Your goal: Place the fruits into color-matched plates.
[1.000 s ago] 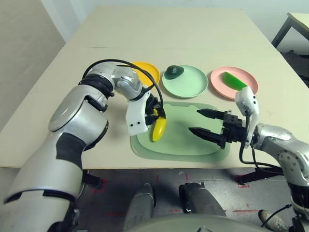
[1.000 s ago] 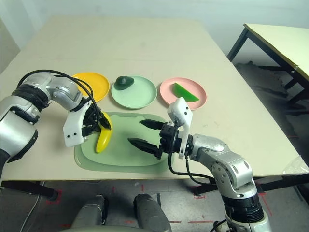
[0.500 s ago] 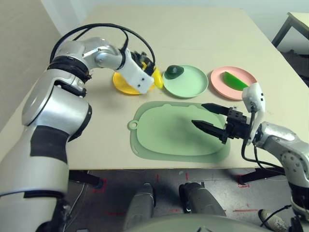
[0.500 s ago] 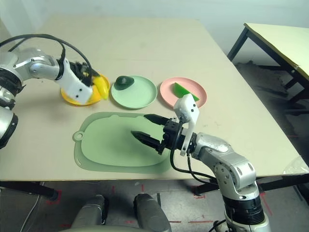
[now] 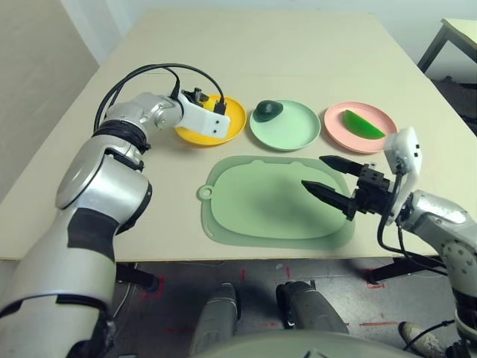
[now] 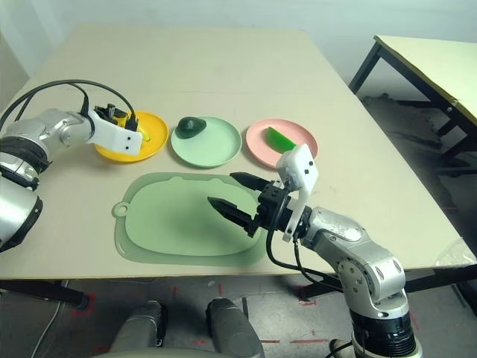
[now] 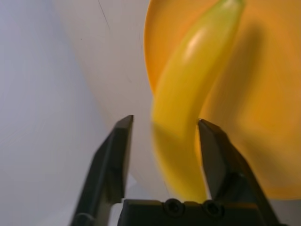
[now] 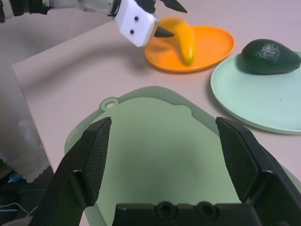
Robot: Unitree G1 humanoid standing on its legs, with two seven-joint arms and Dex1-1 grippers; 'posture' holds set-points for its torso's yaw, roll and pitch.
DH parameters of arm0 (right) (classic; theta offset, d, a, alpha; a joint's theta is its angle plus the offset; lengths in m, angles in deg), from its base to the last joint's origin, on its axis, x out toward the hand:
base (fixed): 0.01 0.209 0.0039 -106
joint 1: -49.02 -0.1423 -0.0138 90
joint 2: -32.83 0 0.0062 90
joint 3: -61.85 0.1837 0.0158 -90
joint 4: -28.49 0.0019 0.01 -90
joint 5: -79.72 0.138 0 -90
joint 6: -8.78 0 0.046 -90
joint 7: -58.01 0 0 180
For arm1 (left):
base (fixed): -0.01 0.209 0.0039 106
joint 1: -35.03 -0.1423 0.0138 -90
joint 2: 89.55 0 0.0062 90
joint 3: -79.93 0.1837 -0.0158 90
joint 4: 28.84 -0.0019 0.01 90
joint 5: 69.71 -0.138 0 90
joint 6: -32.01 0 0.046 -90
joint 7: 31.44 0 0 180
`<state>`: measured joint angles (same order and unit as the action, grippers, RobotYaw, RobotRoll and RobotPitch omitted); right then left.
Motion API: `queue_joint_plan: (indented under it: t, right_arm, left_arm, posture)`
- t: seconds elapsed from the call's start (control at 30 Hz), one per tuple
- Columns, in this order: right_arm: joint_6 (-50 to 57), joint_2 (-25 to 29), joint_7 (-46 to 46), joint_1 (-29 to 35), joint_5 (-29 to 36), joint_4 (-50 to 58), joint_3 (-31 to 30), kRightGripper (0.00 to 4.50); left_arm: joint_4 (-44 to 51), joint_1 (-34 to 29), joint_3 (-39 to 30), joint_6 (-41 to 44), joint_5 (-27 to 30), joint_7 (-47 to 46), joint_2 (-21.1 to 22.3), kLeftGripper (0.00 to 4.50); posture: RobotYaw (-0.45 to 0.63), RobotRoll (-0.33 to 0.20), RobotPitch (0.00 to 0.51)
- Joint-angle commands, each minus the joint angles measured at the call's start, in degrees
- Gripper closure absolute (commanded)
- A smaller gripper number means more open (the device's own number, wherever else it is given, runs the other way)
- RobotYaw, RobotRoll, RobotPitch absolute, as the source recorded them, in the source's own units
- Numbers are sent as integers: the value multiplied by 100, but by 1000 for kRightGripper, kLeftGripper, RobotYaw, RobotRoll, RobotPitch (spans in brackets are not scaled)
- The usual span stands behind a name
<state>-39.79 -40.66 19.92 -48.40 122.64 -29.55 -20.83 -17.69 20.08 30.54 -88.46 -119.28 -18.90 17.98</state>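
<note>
left end effector (image 7: pixel 162 141) sits over the near-left rim of the yellow-orange plate (image 5: pixel 235 119), fingers apart with the banana (image 7: pixel 188 103) between them, a clear gap on one side and the other finger (image 7: pixel 221 160) close to or touching the peel, can't tell which; reads as a release onto the matching plate, and the blur on the banana in the right wrist view fits a drop in progress. Banana (image 8: pixel 184 40) is over the plate, still between the fingers. Next plate along, mint green plate (image 5: pixel 285 125) carries the avocado (image 5: pixel 268 110) on its left side, colour match done. Cutting mat (image 5: pixel 261 205) in front of the plates has no fruit on it. Pink plate (image 5: pixel 339 127) holds the watermelon wedge (image 5: pixel 364 124), green rind up, also matched. Right end effector (image 5: pixel 335 183) hovers over the mat's right part, fingers wide apart and holding nothing, likely parked out of the way. View differences: in the head views the left end effector's white housing covers most of the banana; the left wrist view gives the finger-to-peel gaps; the right wrist view gives the banana's full curve across the plate with the avocado beside it
</note>
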Motion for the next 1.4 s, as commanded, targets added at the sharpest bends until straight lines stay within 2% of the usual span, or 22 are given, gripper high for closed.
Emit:
queue_joint_plan:
  t: [0.03, 0.07, 0.2, 0.27, 0.33, 0.5, 0.63, 0.73, 0.83, 1.0, 1.17, 1.3, 1.4]
  right_arm:
    - [92, 65, 47, 15, 130, 80, 40, 0]
    - [93, 74, 43, 7, 141, 70, 44, 0]
    - [91, 122, 22, -34, 231, 39, 111, 0]
    - [138, 146, 86, -71, 395, 58, 296, 0]
    - [165, 153, 220, -72, 532, -4, 553, 0]
    - [3, 73, 466, 114, 759, -423, 1313, 0]
    - [-609, 246, 217, 322, 299, -1312, 1843, 0]
    - [-1209, 385, -69, 352, -123, -2077, 1972, 0]
    - [-1894, 510, -361, 199, -593, -3098, 1940, 0]
    - [-3119, 644, -770, -392, -1315, -5205, 1802, 0]
    - [-3711, 643, -1055, -973, -1631, -6312, 1633, 0]
    - [-4138, 613, -1026, -1399, -1815, -7156, 1652, 0]
    - [-4435, 589, -1041, -1602, -1916, -7606, 1644, 0]
  left_arm:
    - [-11, -39, -48, -50, -2, -28, 16, 229]
    - [-7, -31, -48, -68, -3, -31, 30, 30]
    - [13, 13, -103, -174, 53, -12, 121, 30]
    - [24, 4, -268, -250, 221, 95, 187, 30]
    - [28, -75, -675, -287, 641, 393, 246, 30]
    - [107, -666, -2501, 69, 2559, 1758, 235, 30]
    - [415, -1327, -3673, 388, 3813, 2485, 263, 30]
    - [796, -1805, -4421, 679, 4667, 2825, 198, 30]
    - [1447, -2463, -5186, 1343, 5686, 3213, -75, 30]
    - [3173, -3811, -6012, 2533, 6852, 2799, -614, 30]
    - [4560, -4616, -6163, 3257, 7155, 2349, -702, 30]
    - [5129, -4842, -6202, 3601, 7214, 2107, -600, 30]
    - [5324, -4910, -6209, 3703, 7218, 2026, -514, 30]
  posture:
    - [-254, 0, 146]
    - [-252, 0, 145]
    - [-240, 0, 140]
    - [-243, 0, 140]
    - [-251, 0, 141]
    - [-271, 0, 144]
    - [-250, 0, 141]
    - [-216, 0, 137]
    - [-181, 0, 137]
    - [-109, 0, 150]
    - [-58, 0, 167]
    - [-3, 0, 189]
    - [17, 0, 185]
